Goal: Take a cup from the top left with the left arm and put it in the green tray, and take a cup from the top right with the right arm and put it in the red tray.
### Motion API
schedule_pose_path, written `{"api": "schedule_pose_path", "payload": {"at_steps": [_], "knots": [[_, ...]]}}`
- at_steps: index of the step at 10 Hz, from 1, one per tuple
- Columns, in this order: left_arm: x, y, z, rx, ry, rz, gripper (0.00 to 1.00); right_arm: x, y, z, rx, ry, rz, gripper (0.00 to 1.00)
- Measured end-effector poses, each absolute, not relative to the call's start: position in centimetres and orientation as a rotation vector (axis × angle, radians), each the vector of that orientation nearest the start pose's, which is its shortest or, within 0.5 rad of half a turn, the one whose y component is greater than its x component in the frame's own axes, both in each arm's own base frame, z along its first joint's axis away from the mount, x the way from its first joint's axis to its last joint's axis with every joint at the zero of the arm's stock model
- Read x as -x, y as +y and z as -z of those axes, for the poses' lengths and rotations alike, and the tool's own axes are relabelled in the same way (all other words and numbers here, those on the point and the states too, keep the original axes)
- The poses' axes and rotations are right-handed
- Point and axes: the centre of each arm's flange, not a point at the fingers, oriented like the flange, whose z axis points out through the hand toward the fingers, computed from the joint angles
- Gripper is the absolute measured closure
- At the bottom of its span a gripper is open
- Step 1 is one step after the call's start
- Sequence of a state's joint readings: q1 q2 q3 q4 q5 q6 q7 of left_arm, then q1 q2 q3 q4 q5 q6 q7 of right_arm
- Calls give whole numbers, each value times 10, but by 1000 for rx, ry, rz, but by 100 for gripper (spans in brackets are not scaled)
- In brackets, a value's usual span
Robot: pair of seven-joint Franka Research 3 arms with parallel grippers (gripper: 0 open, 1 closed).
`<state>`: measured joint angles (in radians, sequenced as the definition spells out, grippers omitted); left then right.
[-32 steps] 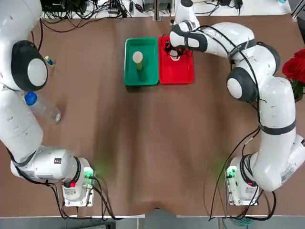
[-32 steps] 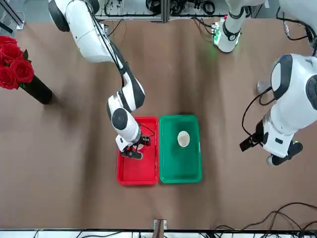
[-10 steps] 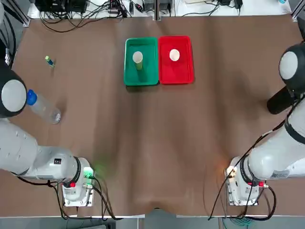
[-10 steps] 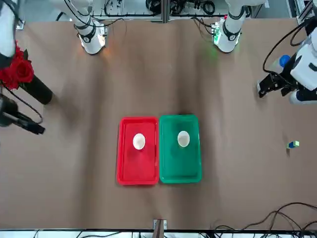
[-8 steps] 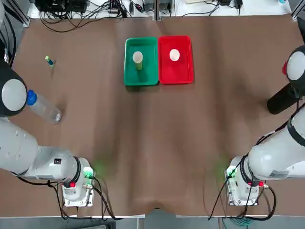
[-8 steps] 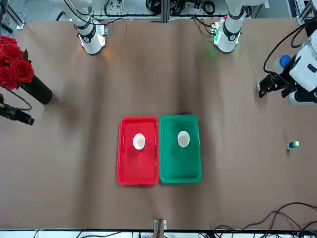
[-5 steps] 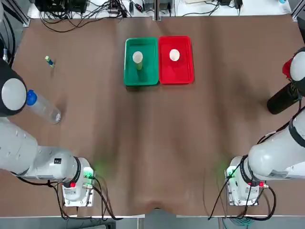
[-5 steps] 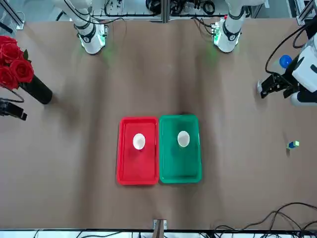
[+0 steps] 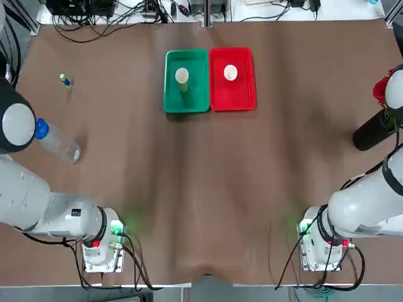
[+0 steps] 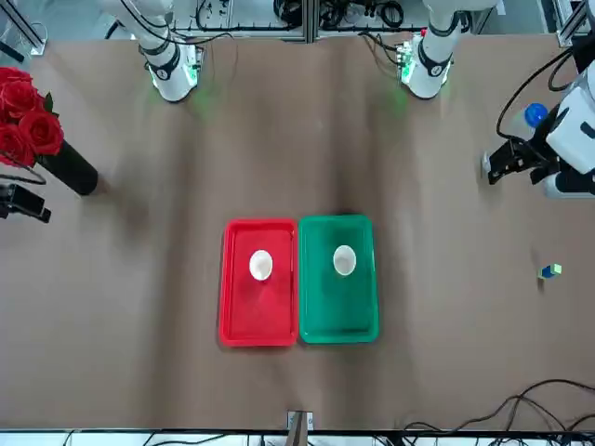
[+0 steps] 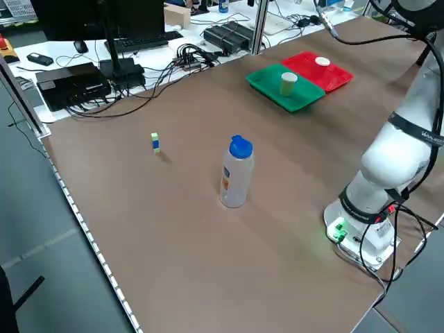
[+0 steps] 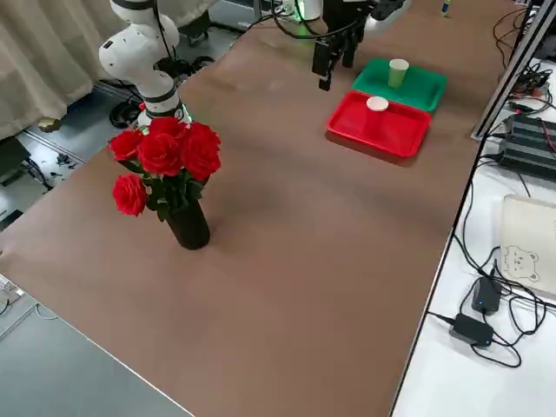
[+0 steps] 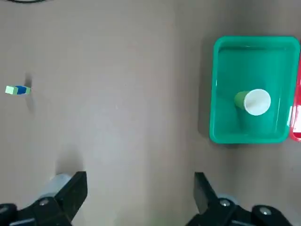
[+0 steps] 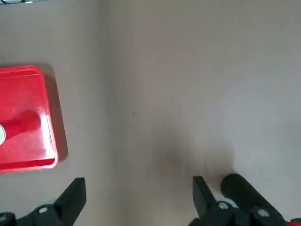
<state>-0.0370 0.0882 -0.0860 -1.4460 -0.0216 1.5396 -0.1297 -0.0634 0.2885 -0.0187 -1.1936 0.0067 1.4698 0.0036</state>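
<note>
Even, bright illumination. Soft shadows flank the tray (image 13: 225,132) and the block (image 13: 18,90), both beyond the left jaws. Beyond the right jaws, glare streaks the red tray (image 14: 28,150); a diffuse shadow adjoins the vase (image 14: 240,190).

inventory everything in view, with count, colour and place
green tray: 1, green, far middle of the table
red tray: 1, red, against the green tray's right side
cups: 2, pale green in the green tray, white-topped in the red tray
bottle: 1, clear with blue cap, left side
small block: 1, blue and green, far left
vase: 1, black, right side
roses: several, red, in the vase
left hand: 1, black, open, above the table's left side
right hand: 1, black, open, by the vase
</note>
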Motion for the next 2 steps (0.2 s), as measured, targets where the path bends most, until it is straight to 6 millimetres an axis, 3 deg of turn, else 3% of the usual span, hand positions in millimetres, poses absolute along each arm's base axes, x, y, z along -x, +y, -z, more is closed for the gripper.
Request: {"api": "schedule_pose_path", "payload": {"at_steps": [2], "knots": [[-575,-72,-629,3171,-13,-1,0,-626,-45,-623,3136,113,-18,0]]}}
